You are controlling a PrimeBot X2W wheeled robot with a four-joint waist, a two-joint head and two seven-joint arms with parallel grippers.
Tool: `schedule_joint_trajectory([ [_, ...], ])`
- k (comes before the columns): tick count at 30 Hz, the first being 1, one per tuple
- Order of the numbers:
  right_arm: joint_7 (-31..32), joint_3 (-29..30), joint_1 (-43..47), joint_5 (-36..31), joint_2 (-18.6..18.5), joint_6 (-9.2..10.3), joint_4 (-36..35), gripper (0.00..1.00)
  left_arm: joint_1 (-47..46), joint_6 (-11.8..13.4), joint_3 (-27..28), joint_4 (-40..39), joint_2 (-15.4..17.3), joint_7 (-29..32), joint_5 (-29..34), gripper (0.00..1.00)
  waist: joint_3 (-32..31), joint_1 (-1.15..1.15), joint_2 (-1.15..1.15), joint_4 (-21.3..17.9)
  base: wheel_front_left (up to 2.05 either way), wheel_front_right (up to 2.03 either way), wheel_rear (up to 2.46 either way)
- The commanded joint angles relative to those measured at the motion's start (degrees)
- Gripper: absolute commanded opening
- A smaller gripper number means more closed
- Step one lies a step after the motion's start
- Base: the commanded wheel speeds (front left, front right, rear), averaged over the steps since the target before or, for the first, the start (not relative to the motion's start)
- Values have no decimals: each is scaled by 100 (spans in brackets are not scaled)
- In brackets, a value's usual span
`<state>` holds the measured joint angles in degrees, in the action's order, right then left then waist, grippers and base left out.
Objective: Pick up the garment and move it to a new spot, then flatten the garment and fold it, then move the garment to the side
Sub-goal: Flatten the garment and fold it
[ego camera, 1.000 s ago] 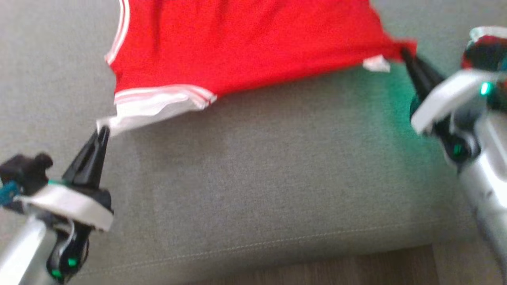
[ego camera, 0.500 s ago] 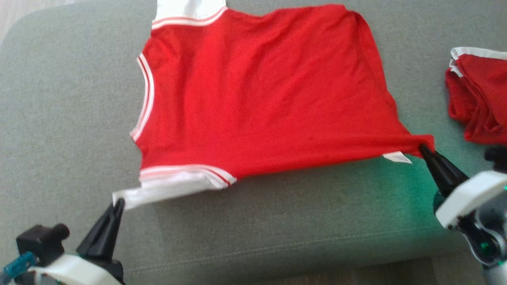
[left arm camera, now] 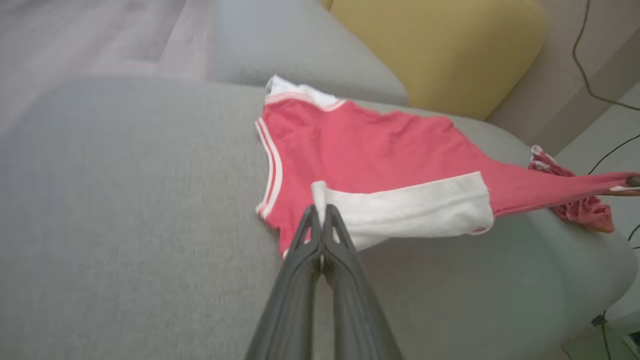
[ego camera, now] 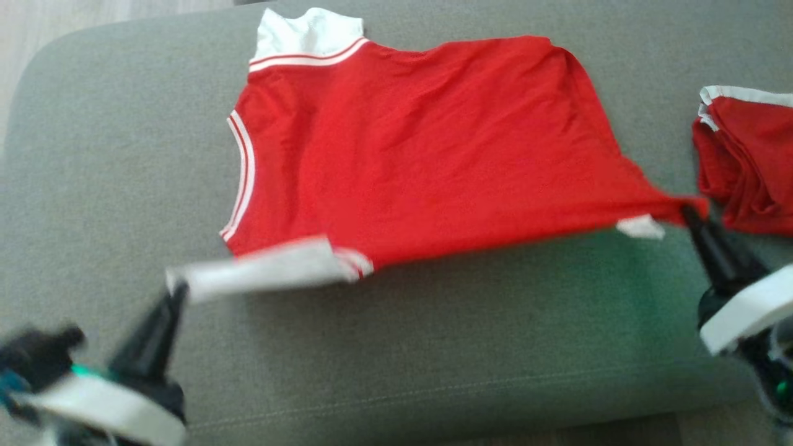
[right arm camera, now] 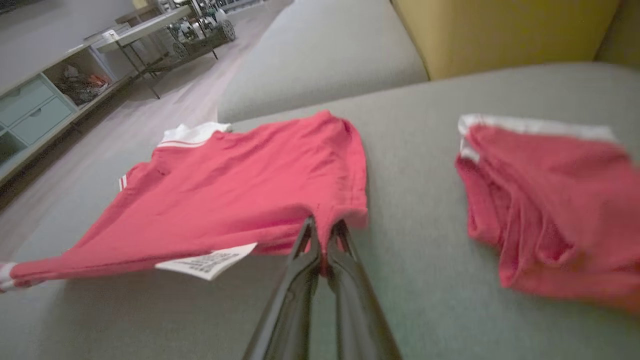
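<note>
Since the earlier frame, the garment (ego camera: 421,148) is drawn tauter along its near edge, at frame centre on the cushion (ego camera: 433,359). Its white sleeve (ego camera: 260,272) is pinched in the closed left gripper (ego camera: 176,291) at lower left, and its hem corner in the closed right gripper (ego camera: 687,214) at right. If tension is increased, either shallow pinch may be lost, and the red pile (ego camera: 749,167) just beside may be snagged.

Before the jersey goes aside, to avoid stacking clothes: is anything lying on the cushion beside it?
A crumpled red garment lies on the cushion right of the jersey, just past the corner the right tool pinches. Nothing visible lies on its left.
</note>
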<state>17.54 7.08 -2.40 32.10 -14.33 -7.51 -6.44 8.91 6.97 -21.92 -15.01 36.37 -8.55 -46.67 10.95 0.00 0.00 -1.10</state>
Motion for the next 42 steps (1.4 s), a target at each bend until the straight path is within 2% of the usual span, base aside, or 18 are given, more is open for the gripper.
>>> schedule_joint_trajectory([
  [1,-98,-24,-435,-253,-338,2,-378,0,-720,-17,513,-325,346,73,18,0,-69,0,0,19,0,0,0],
  [3,-129,-59,-797,-489,-594,2,-460,0,-1267,27,755,-473,499,218,23,0,-166,0,0,27,0,0,0],
  [6,4,-226,-1620,-411,-927,2,-346,0,-2400,-31,937,-532,730,634,23,0,-344,0,0,24,0,0,0],
  [10,348,-460,-2997,-2,-1292,2,176,0,-4249,-345,725,-157,960,1390,220,0,-563,0,0,17,0,0,0],
  [11,348,-460,-2997,-2,-1292,2,176,0,-4249,-345,725,-157,960,1390,220,0,-563,0,0,17,0,0,0],
  [16,682,-896,-4561,108,-1663,2,962,0,-6247,-766,161,913,792,1910,843,0,-781,0,0,7,0,0,0],
  [21,743,-1246,-5508,114,-1925,2,1639,0,-7619,-1098,-274,2026,532,1870,1503,0,-869,0,0,22,0,0,0],
  [25,726,-1462,-5804,272,-2057,2,2029,0,-8202,-1264,-462,2662,327,1720,1600,0,-953,0,0,30,0,0,0],
  [29,731,-1622,-5924,446,-2189,2,2236,0,-8491,-1365,-698,2970,208,1701,1579,0,-986,0,0,52,0,0,0],
  [35,733,-1774,-6101,607,-2336,2,2405,0,-8814,-1411,-999,3229,230,1789,1709,0,-969,0,0,88,0,0,0],
  [42,731,-1943,-6428,594,-2314,2,2628,0,-9190,-1432,-1265,3522,211,2050,1702,0,-763,0,0,111,0,0,0],
])
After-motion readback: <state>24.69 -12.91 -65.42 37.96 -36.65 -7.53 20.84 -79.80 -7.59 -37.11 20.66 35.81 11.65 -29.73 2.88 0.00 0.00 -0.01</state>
